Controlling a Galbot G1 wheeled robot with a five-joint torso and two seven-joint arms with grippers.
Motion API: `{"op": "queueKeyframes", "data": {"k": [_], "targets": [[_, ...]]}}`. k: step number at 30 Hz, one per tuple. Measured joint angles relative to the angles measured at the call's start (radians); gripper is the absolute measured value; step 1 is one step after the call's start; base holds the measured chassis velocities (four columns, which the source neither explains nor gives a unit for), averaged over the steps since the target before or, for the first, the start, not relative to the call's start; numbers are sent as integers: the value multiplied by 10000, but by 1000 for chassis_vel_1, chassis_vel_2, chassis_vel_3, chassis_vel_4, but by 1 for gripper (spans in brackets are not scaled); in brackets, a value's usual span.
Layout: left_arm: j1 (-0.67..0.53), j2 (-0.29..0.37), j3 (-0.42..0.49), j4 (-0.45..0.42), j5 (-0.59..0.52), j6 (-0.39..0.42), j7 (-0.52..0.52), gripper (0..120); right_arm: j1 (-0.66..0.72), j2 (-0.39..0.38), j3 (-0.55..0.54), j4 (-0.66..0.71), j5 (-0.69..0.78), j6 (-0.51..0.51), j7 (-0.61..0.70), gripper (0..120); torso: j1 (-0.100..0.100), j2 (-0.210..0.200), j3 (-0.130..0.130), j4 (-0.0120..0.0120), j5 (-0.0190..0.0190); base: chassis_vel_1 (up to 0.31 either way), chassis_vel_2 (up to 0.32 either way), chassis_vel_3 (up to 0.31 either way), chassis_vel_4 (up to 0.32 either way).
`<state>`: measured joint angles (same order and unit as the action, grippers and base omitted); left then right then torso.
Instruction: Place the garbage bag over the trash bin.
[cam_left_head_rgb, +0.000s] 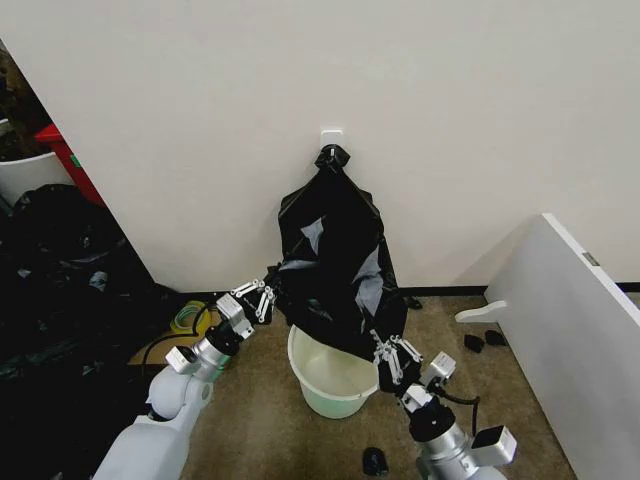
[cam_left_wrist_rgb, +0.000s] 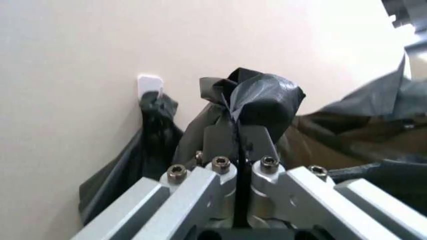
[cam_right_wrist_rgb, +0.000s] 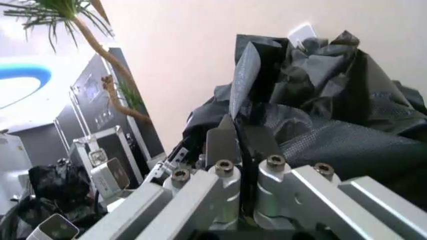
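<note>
Bin (cam_left_head_rgb: 335, 385) rim partly behind bag (cam_left_head_rgb: 335, 260)

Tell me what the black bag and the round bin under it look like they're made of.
The garbage bag looks like thin, glossy black plastic film: it creases and shows pale glints, pinched by the left gripper and the right gripper. The trash bin looks like smooth, off-white moulded plastic with a rolled rim, though that's only by its look.
</note>
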<state>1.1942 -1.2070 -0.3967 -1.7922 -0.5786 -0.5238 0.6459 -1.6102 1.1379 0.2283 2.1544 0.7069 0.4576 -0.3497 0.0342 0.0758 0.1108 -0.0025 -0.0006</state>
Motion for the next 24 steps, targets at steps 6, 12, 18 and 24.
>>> {"op": "queueKeyframes", "data": {"k": [6, 12, 18, 24], "targets": [[56, -28, 6, -32, -210, 166, 174, 0, -58, -6, -55, -13, 14, -29, 17, 0, 0, 0, 0, 0, -1, 0, 0, 0, 0], [181, -141, 33, 135, 140, 133, 356, 0, -56, 97, -245, -457, -3, -12, 131, 0, 0, 0, 0, 0, 0, 0, 0, 0, 0], [301, -231, 122, 240, 521, 66, 543, 0, 0, 173, -308, -770, 93, -27, 355, 0, 0, 0, 0, 0, 1, 0, 0, 0, 0], [497, -350, 334, 650, 323, 72, 551, 0, -24, 150, -210, -819, -18, -5, 386, 0, 0, 0, 0, 0, 0, 0, 0, 0, 0]]}}
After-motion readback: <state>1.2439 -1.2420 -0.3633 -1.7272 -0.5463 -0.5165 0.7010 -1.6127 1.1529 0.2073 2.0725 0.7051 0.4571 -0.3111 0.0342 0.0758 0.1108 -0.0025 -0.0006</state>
